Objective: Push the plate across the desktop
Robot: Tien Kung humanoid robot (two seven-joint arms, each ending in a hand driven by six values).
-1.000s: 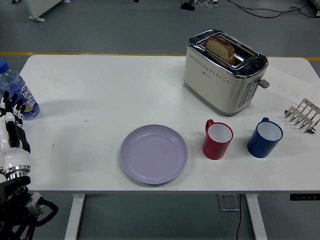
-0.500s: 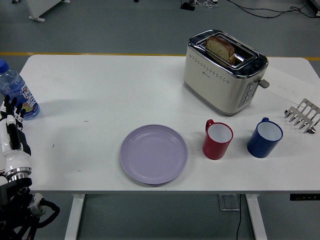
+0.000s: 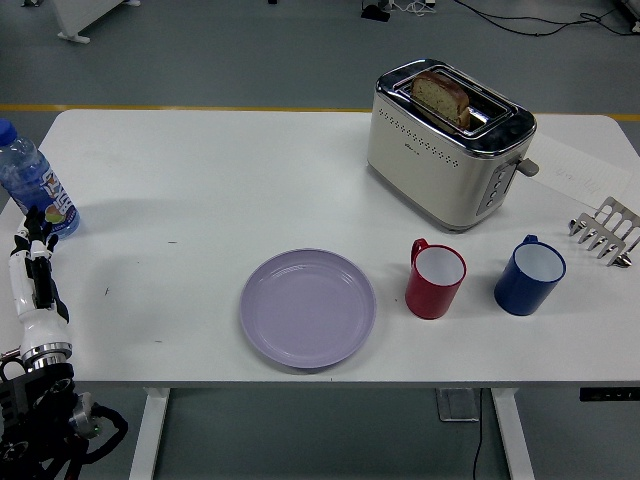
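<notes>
One robot hand [image 3: 33,262] showing, my left, at the desk's [image 3: 200,170] left edge near the bottle [image 3: 27,181], well apart from the plate [image 3: 308,308]; fingers straight, holding nothing.

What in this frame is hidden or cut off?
Head view:
- Right hand: out of frame.
- Left hand: edge-on at the left edge; finger pose unclear.
- Bottle: clipped by the left edge.
- Bread: lower part hidden inside the toaster.
- Rack: clipped at the right edge.

Toaster [image 3: 449,143] is sitting far right with bread [image 3: 441,96] poking up; red mug [image 3: 436,279] is standing beside blue mug [image 3: 530,275].
</notes>
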